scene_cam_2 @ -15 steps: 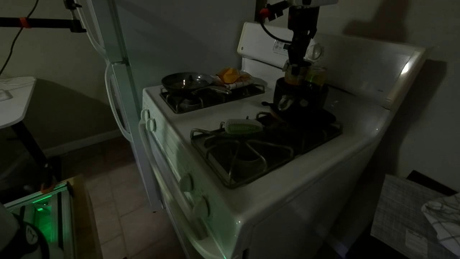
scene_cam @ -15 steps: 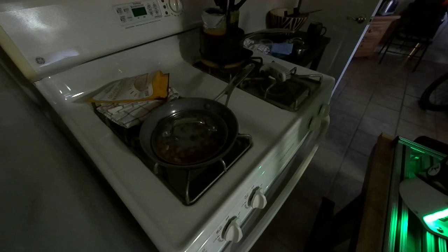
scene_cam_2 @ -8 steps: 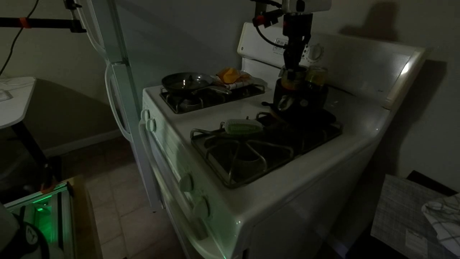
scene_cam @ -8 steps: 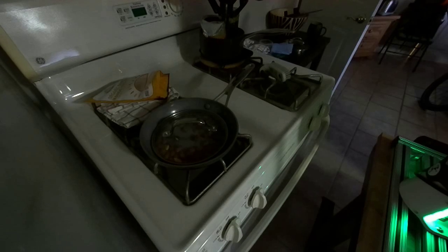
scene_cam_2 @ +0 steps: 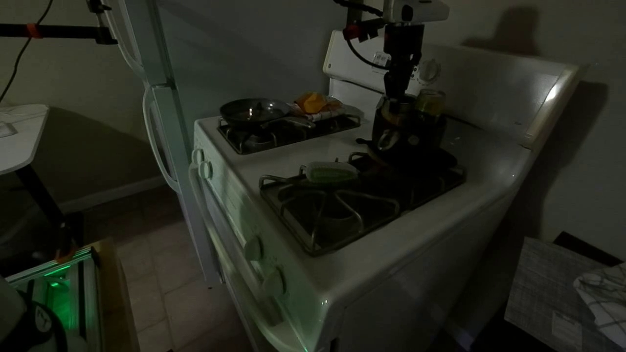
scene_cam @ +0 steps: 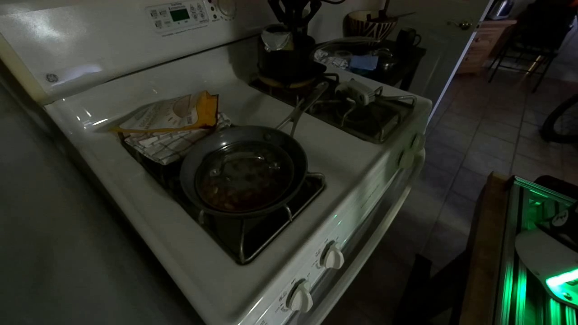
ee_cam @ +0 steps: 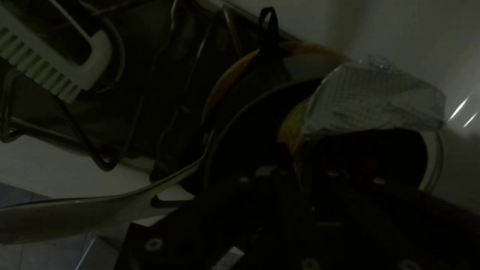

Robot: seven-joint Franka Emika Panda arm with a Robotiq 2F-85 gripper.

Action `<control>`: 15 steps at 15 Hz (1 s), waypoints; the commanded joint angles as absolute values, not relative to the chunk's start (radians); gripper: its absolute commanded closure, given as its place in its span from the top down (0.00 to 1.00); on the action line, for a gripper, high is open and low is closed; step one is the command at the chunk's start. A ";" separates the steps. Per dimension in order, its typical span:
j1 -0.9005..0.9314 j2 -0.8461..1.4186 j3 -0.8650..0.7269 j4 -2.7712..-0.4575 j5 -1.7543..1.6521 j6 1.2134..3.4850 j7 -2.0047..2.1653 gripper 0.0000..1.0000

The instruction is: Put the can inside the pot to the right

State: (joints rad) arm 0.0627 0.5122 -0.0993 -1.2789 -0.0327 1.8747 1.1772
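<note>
Near right: scrub brush (scene_cam_2: 331,172), no part in this. Far right, behind it: pick's done. Your gripper (scene_cam_2: 395,95) looks clamped on the wall of the can (ee_cam: 360,120); wrist view's dark, so call it likely. Can looks tilted, at the mouth of the pot (scene_cam: 286,65), not released; can't tell if its base is below the rim. Beyond: a jar (scene_cam_2: 431,103), in the pot or behind it, unclear. Remaining: seat the can, let go, back out.
</note>
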 commanded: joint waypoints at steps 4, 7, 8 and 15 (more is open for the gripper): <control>0.072 0.531 -0.104 -1.250 -0.056 1.792 1.214 0.57; 0.065 0.514 -0.097 -1.250 -0.038 1.787 1.207 0.79; 0.062 0.504 -0.094 -1.250 -0.031 1.790 1.204 0.88; 0.032 0.316 -0.069 -1.343 0.034 1.837 1.048 1.00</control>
State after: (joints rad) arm 0.0524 0.4349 -0.0983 -1.2445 -0.0046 1.8225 1.1830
